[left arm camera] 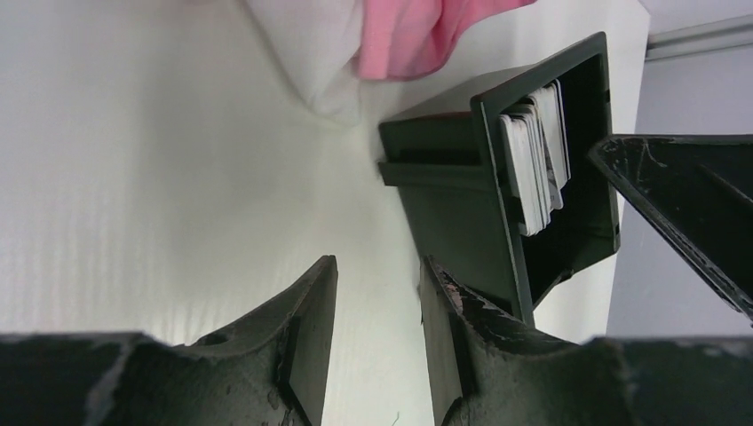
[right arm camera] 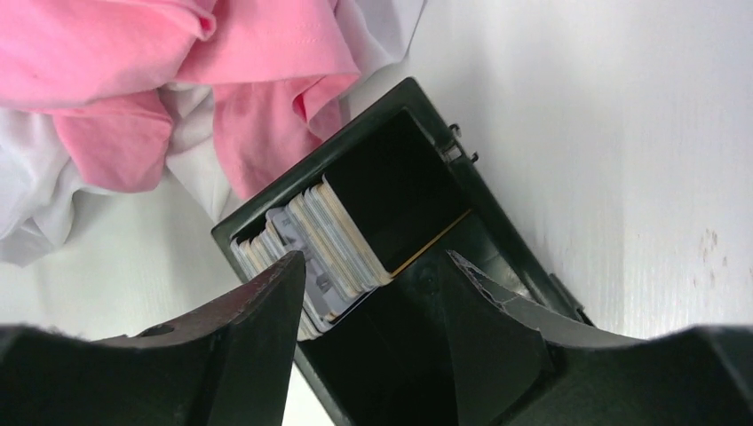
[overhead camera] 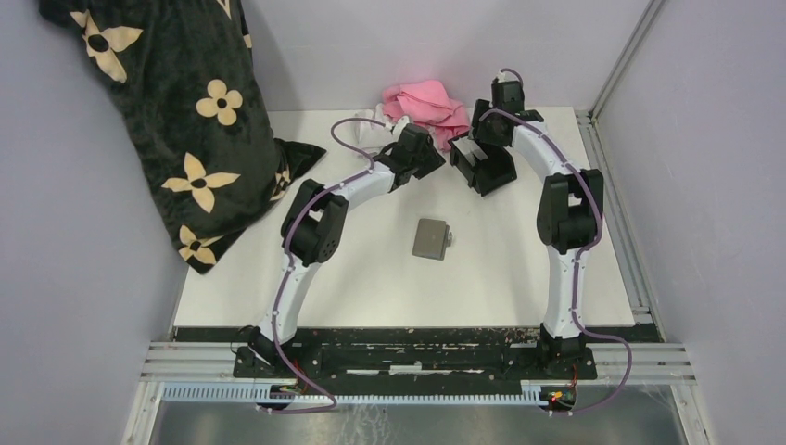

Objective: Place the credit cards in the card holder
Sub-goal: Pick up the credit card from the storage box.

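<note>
- The card holder [right arm camera: 391,177], one rigid black plastic box with slanted walls, sits on the matte white table [overhead camera: 500,269] beside crumpled pink cloth [right arm camera: 133,71].
- The credit cards [right arm camera: 333,240], thin and pale, stand on edge inside it as one stack; I cannot count them.
- One flat grey wallet [overhead camera: 431,238] lies well apart.
- Left gripper [left arm camera: 377,275]: spread, empty.
- Right gripper [right arm camera: 377,266]: spread over the holder, pinching nothing.

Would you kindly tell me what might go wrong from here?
The right gripper hangs open just over the cards leaning loosely in the holder; a finger might catch one and drag it out. The left gripper sits close beside the holder's wall and might nudge or tip it. The pink cloth lies beside the holder and might snag.
</note>
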